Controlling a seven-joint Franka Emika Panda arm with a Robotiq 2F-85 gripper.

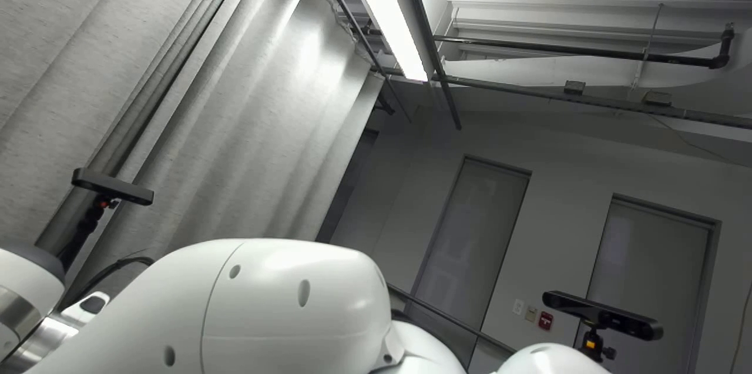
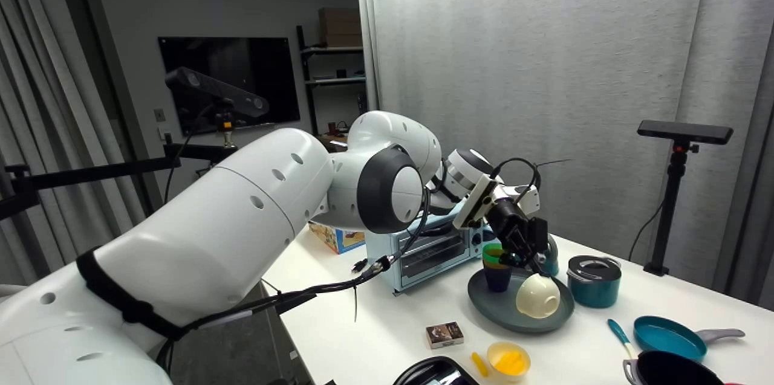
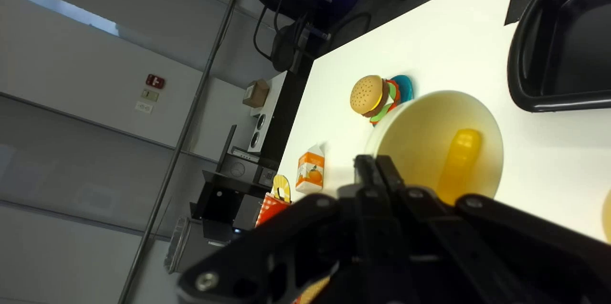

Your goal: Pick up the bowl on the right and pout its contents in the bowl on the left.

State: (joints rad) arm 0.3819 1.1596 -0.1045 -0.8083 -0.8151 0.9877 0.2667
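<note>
Weighing little, to judge by its thin wall, the held bowl (image 3: 420, 137) should prove stiff, smooth and a touch slippery (ceramic or plastic, I cannot tell which). If ceramic, it could chip on a knock. The rim is the sensible place to take it, since that leaves the mouth free for pouring, though a pinch at one spot may let it swivel. The yellow piece (image 3: 459, 165) inside will probably slide out all at once.

The fingers (image 3: 366, 172) stand close together, parted by little more than the wall, clamped on that rim, seemingly one inside and one outside. In an exterior view the held bowl hangs tilted above the surface (image 2: 387, 324), over or in front of the plate (image 2: 502, 317); which of these, I cannot tell, nor whether the two touch. The lower bowl (image 2: 502, 346), likely the one to fill, stands on the surface with yellow bits (image 2: 511, 363) in it, and a loose stick (image 2: 479, 364) lies just beside.
</note>
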